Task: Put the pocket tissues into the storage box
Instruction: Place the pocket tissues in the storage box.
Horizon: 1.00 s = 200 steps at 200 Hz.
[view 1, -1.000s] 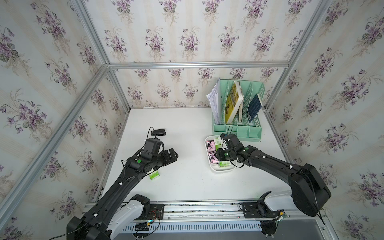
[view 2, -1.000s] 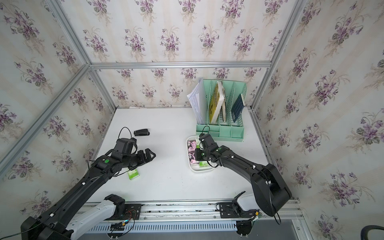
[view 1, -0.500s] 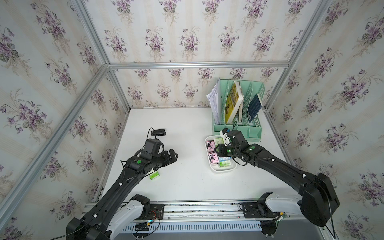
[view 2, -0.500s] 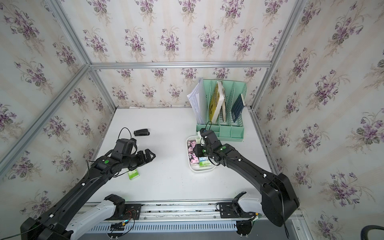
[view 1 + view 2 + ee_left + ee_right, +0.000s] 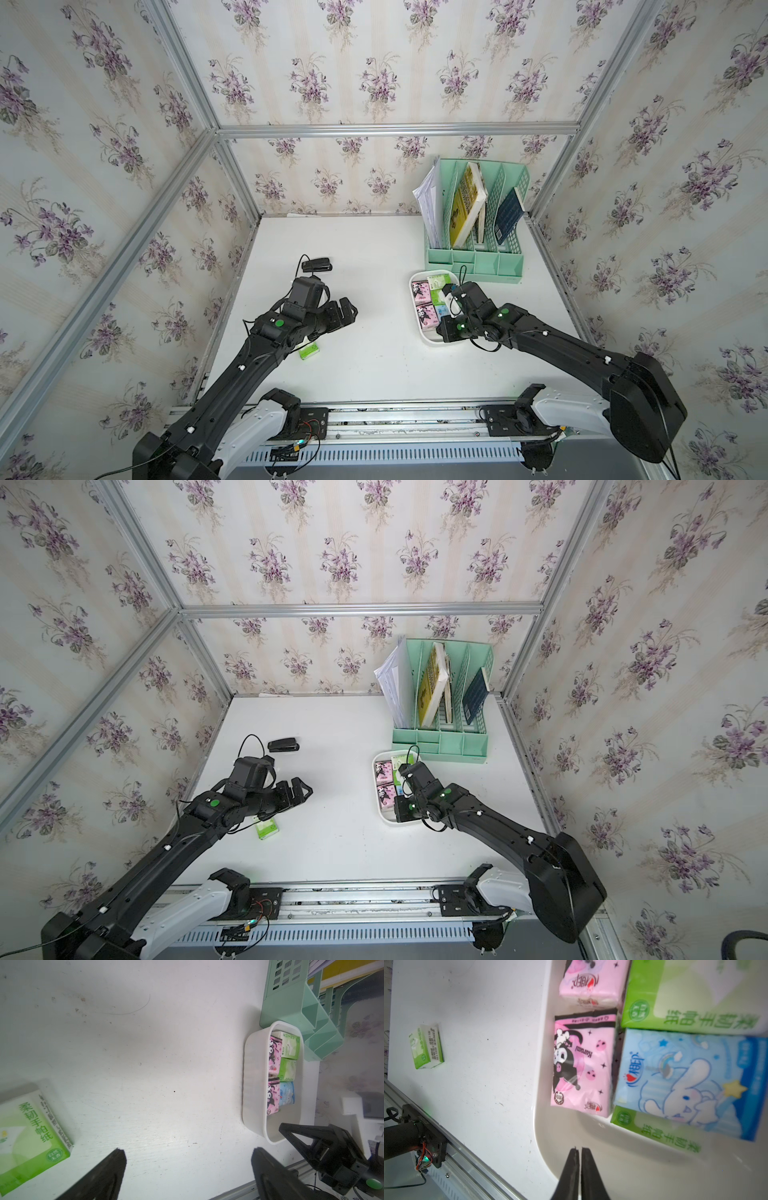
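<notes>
Withdrawn since a second ago, the right gripper [image 5: 579,1149] is seen clenched on nothing over the near end of the storage box [image 5: 623,1163]. "Kuromi" is read on a pink pack [image 5: 581,1068] lying inside it, beside a blue pack [image 5: 685,1084]. One green pack [image 5: 31,1138], printed 柔韧手帕纸, is left on the open table [image 5: 166,1043] near the released left gripper [image 5: 188,1150].

The left arm [image 5: 232,382] and right arm [image 5: 561,353] are black, with white bases [image 5: 253,419], green dots [image 5: 279,322], looping cables [image 5: 484,347].
</notes>
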Motion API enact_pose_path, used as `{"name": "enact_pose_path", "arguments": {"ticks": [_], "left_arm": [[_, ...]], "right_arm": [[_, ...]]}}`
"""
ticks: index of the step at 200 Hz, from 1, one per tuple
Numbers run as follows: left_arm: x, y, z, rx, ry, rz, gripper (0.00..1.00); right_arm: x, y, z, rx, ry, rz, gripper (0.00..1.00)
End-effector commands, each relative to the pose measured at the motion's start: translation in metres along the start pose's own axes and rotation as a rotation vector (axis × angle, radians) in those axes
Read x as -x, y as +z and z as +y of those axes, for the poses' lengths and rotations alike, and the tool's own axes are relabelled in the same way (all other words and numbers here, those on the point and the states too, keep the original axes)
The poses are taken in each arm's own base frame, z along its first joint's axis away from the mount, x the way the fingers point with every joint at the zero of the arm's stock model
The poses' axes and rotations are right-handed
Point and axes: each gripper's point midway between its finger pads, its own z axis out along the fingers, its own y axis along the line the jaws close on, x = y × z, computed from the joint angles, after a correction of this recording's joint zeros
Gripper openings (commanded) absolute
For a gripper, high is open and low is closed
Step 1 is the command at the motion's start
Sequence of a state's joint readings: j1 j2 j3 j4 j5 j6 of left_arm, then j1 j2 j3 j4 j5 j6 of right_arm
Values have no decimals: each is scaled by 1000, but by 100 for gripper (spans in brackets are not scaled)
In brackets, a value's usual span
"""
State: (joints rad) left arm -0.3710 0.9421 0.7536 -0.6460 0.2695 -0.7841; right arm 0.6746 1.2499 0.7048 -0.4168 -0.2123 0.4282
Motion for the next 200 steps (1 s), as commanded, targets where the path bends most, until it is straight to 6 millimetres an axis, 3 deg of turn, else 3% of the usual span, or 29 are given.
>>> {"name": "enact_pose_path", "arguments": {"ticks": [1,102,167,185,200], "left_arm": [[2,-2,1,7,4,-13,99],[2,-4,1,12,10,-14,99],[3,-4,1,12,9,-18,99],[5,-6,1,17,9,-25,99],[7,-11,8,55,-8,-49,99]], "right_arm": [[8,5,5,12,11,-18,10],[27,24,6,-12,9,-27,11],[38,1,22,30,-20,-93,12],[38,-7,40,56,-88,-110,14],[36,-14,73,83,-218,-131,20]]}}
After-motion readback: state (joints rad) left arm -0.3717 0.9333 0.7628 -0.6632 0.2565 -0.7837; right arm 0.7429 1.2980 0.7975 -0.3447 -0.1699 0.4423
